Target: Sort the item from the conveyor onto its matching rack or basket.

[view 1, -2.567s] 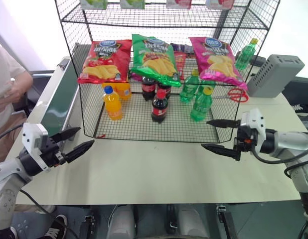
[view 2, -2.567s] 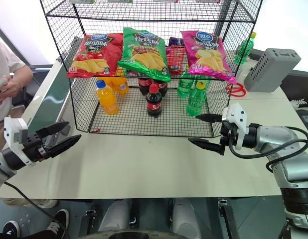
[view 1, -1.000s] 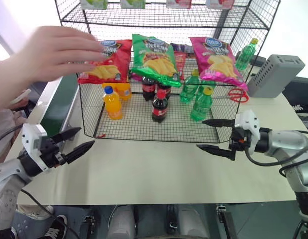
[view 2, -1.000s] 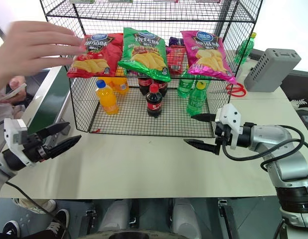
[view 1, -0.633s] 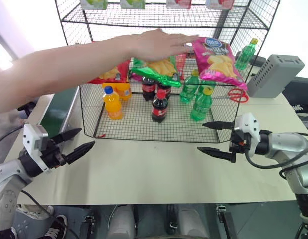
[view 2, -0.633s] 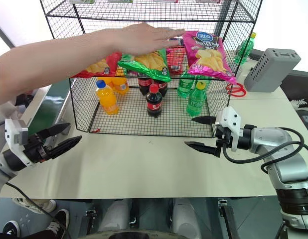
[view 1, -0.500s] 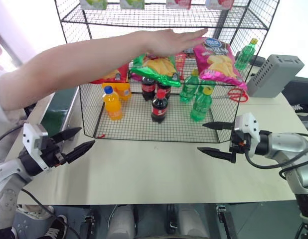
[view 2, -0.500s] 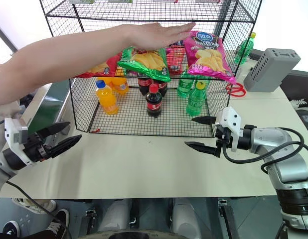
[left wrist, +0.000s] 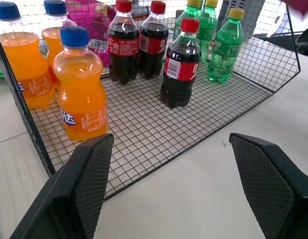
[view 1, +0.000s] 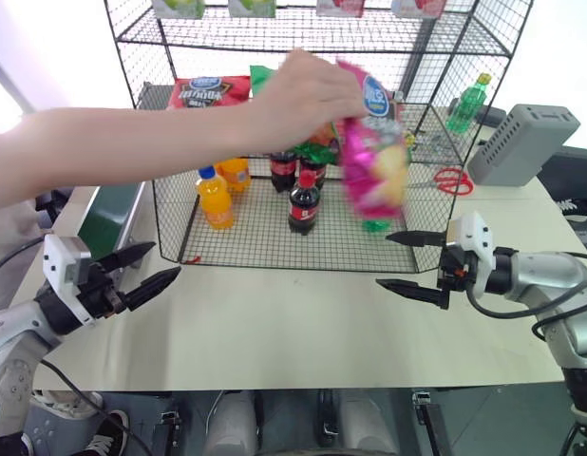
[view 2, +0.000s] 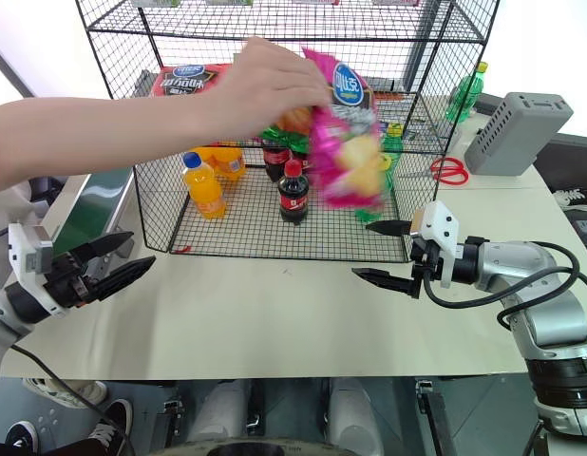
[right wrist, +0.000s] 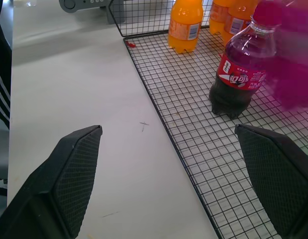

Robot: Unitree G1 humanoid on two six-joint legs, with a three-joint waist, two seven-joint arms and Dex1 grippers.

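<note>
Left eye view: the left gripper [view 1: 148, 269] hangs over the white table [view 1: 303, 323], in front of the left corner of the black wire rack [view 1: 151, 161], with its two black fingers spread apart and nothing between them. The right gripper [view 1: 408, 262] hangs in front of the right corner of the rack, also with fingers wide apart and empty, and it points toward the left gripper. Both are apart from the rack.

Inside the rack, on the bottom grid, an orange soda bottle [view 1: 215, 199] stands at the left side, a dark cola bottle [view 1: 304, 202] stands near the middle, and more cola bottles are behind it. A red chip bag [view 1: 210, 91] lies on the tier above, at the left.

A person's hand [view 1: 308, 95] reaches across the front of the rack and grips the magenta-pink chip bag [view 1: 374, 152] by its top edge. The bag hangs in the air in front of the rack, blurred, above the right gripper.

To the left of the rack is the green conveyor [view 1: 108, 204]. To the right of the rack are red scissors [view 1: 452, 180] and a grey slatted box [view 1: 523, 142] on the table.
</note>
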